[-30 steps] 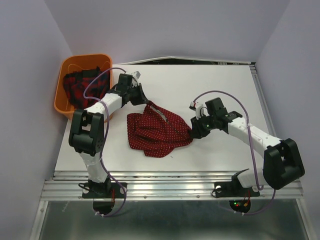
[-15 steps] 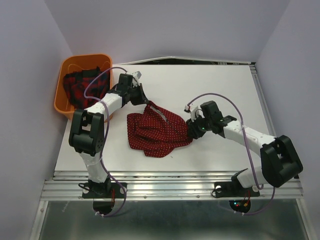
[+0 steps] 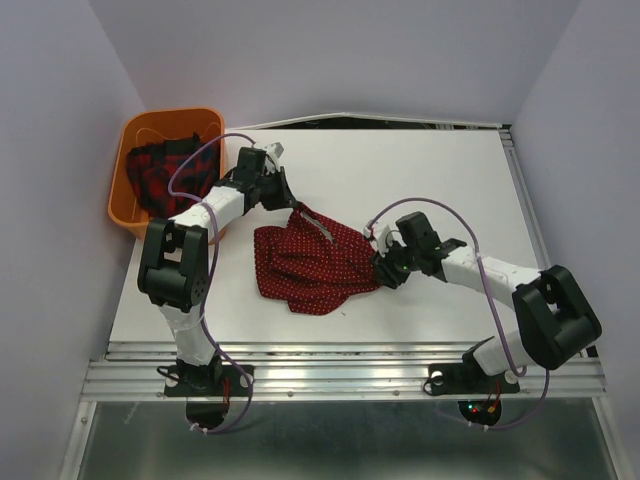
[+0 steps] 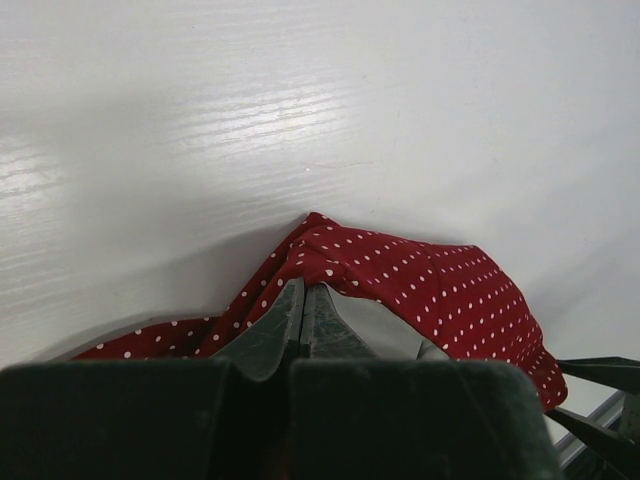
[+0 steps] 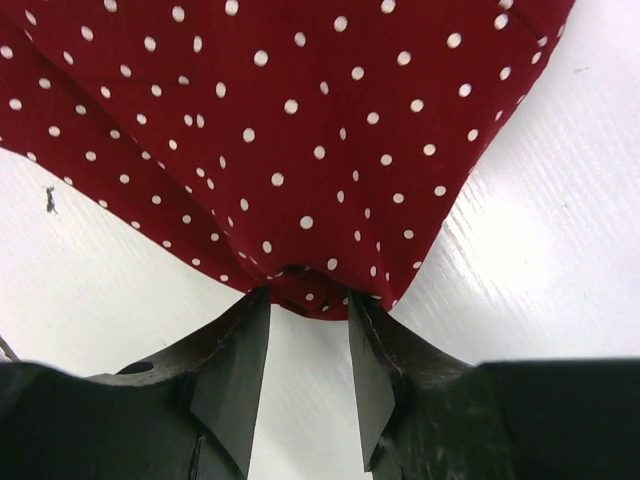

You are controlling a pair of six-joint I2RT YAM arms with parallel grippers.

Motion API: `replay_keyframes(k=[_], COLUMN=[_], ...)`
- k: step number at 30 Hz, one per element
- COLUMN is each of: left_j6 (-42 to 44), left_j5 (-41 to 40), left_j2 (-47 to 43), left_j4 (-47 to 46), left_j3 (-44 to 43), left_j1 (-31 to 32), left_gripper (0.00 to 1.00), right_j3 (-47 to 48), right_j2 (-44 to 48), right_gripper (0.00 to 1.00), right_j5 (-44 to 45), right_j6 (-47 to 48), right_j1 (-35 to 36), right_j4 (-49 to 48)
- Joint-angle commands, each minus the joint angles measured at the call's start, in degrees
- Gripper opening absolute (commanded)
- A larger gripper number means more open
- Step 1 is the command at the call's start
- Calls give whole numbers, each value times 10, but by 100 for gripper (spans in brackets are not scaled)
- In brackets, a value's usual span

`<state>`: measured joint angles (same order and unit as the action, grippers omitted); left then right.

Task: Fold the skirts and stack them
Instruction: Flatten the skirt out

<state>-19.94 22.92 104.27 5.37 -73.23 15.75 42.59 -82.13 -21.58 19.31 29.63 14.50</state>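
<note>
From above, an orange plastic basket (image 3: 128, 215) holds the red-and-black plaid cloth skirt (image 3: 160, 175). The dark red white-dotted cloth skirt (image 3: 315, 262) lies rumpled on the white table (image 3: 420, 180).

Left wrist: the left gripper (image 4: 303, 290) is pinched tight on its edge.

Right wrist: the right gripper (image 5: 302, 300) is slightly parted, with the hem between its tips.

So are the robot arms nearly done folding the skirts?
Nothing is folded yet. The dotted skirt lies rumpled. The left claw is shut on its far corner, and the right claw is open around its right edge. The plaid skirt sits in the basket. Both folds and the stacking are left.
</note>
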Motion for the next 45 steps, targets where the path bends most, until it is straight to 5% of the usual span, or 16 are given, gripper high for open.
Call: replay_keyframes(k=[1,14,22,29,34,40,45], left_j6=[14,20,27,66,150,314,424], left_j5=[-1,-2,-4,-9,-56,-186,-181], left_j2=[-4,-5,-13,-38,-70,-106,-120], left_j4=[-10,-7,-1,29,61,76,123], left_j3=[-24,-28,-28,-60,-113,-233,-326], left_j1=[0,0,0,-1,-2,-5,-11], left_gripper=[0,0,0,0,0,0,0], right_j3=[-19,-14,-2,73,128,244,361], right_j2=[25,-31,-20,64,98,80,30], right_gripper=[43,40,19,2,1,1,1], right_j5=[-20,25,92,87,80,122,120], right_j6=[41,67,19,-3,5,98,151], right_j1=[3,14,14,14,-19,-155,-248], right_j4=[-3,-70,-114,18,103,230,351])
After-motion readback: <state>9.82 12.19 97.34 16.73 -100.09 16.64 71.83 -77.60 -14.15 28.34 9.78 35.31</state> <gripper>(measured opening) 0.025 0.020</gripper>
